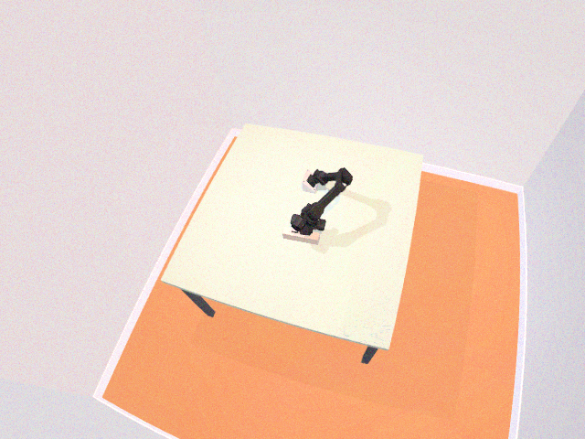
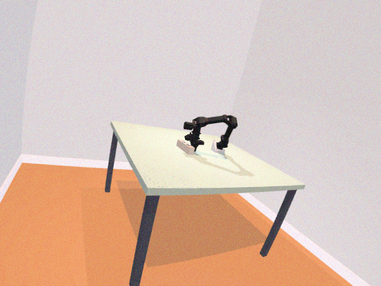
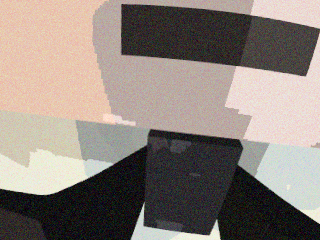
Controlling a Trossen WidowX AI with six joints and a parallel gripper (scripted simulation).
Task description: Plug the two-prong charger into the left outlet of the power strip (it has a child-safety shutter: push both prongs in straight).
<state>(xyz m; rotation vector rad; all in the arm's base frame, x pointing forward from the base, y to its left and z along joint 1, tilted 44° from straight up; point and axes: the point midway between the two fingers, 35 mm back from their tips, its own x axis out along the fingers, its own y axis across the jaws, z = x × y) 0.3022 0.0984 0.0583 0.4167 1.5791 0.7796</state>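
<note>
Between gripper (image 1: pixel 304 232) (image 2: pixel 194 149) (image 3: pixel 184 156) fingers, dark charger (image 3: pixel 192 185) clamped; no readable writing on charger.

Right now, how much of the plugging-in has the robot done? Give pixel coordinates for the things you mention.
Picking up looks done: the black charger (image 3: pixel 194 187) is pinched in the gripper (image 1: pixel 307 231) (image 2: pixel 195 149) (image 3: pixel 184 156). It's in hand, right by the edge of the pinkish power strip (image 1: pixel 301 237) (image 2: pixel 185 146) (image 3: pixel 50 60) in the wrist view. The prongs are hidden, so I can't tell if they're in. Probably left: finishing the straight push, then letting go.
</note>
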